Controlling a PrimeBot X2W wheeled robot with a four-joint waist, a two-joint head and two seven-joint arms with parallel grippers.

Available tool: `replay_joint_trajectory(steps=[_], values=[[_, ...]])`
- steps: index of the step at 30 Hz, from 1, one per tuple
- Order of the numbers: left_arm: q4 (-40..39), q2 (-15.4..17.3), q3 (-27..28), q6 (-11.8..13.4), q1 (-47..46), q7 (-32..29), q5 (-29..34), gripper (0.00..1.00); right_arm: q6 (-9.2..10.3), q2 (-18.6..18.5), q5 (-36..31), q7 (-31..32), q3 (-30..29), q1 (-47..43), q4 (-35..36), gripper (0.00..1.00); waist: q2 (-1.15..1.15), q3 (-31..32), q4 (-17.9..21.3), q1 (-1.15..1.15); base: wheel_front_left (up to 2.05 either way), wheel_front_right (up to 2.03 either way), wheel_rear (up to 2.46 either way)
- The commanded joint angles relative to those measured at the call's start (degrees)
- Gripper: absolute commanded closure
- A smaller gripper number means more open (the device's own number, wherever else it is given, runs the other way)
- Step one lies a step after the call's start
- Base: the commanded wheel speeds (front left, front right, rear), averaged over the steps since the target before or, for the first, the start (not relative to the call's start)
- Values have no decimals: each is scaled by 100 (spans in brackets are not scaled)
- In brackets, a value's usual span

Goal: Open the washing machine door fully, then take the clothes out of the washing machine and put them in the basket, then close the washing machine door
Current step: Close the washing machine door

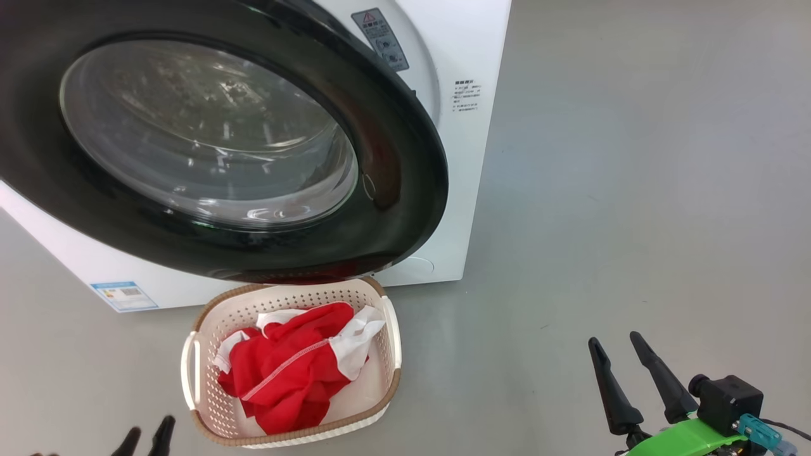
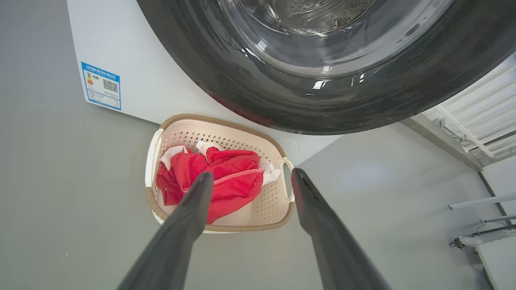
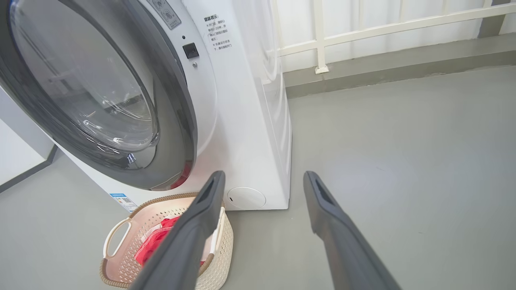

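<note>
Okay, the clothes point(image 1: 285, 373) are in the basket point(image 1: 215, 415), a soft red-and-white heap slumped low against its perforated wall. The basket stands on the floor just in front of the washing machine point(image 1: 469, 190), tucked under the lower edge of the washing machine door point(image 1: 405, 190).

That door looks ajar to me. In the right wrist view its free edge stands off the white front, and I can see the latch hole beside it. So I reckon closing it is what's left.

Left end effector point(image 1: 149, 434) sits low by the near edge of the floor, fingers spread wide, nothing in them. Right end effector point(image 1: 614, 340) is out over bare floor, well to the right of the machine, also fully spread and empty.

Now, how the door will behave. It's a rigid, hinged slab and probably fairly heavy with that bulging glass bowl. The glossy black rim looks slick, so I wouldn't try to pinch it.

I'd lay a finger flat on the rim at the free edge, the side nearest my right arm, farthest from the hinge, and push. I'd keep off the glass. The latch will likely want a firm last press. I'd also watch that the door's lower edge clears the basket rim.
</note>
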State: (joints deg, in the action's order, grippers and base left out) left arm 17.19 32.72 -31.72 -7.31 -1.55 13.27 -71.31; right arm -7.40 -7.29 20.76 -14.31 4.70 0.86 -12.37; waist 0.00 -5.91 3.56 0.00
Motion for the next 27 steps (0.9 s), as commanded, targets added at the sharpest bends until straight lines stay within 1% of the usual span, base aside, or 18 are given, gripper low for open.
replay_joint_trajectory(steps=[1, 3, 7, 10, 13, 14, 17, 21, 24, 27], values=[[78, 226, 178, -18, -304, 128, 167, 0, -9, -52, -5, -69, 101, -64, 161, 0, 0, 2, 11, 0, 0, 0, 0], [223, 170, 241, -18, -360, 164, 427, 0, -9, -49, -11, -69, 61, -87, 182, 0, 0, 6, 13, 0, 0, 0, 0], [259, -198, 1043, -18, -301, 170, 1261, 0, -9, -47, -18, -69, -28, -138, 226, 0, 0, 13, -2, 0, 0, 0, 0], [132, -519, 1618, -18, -137, 171, 1889, 0, -9, -48, -24, -69, -79, -166, 248, 0, 0, 25, -4, 0, 0, 0, 0], [-62, -794, 2061, -18, 10, 172, 2478, 0, -9, -48, -24, -69, -132, -180, 272, 0, 0, 34, -7, 0, 0, 0, 0], [-62, -794, 2061, -18, 10, 172, 2478, 0, -9, -48, -24, -69, -132, -180, 272, 0, 0, 34, -7, 0, 0, 0, 0], [-279, -1037, 2448, -18, 127, 172, 3019, 0, -9, -55, -16, -69, -182, -175, 296, 0, 0, 36, -8, 0, 0, 0, 0], [-513, -1311, 2805, -18, 255, 172, 3618, 0, -9, -57, -16, -69, -206, -166, 309, 0, 0, 41, 3, 0, 0, 0, 0], [-612, -1513, 3014, -18, 348, 173, 3933, 0, -9, -53, -24, -69, -207, -174, 307, 0, 0, 62, 12, 0, 0, 0, 0], [-643, -1665, 3088, -18, 432, 173, 4132, 0, -9, -45, -31, -69, -198, -201, 294, 0, 0, 99, 14, 0, 0, 0, 0]])
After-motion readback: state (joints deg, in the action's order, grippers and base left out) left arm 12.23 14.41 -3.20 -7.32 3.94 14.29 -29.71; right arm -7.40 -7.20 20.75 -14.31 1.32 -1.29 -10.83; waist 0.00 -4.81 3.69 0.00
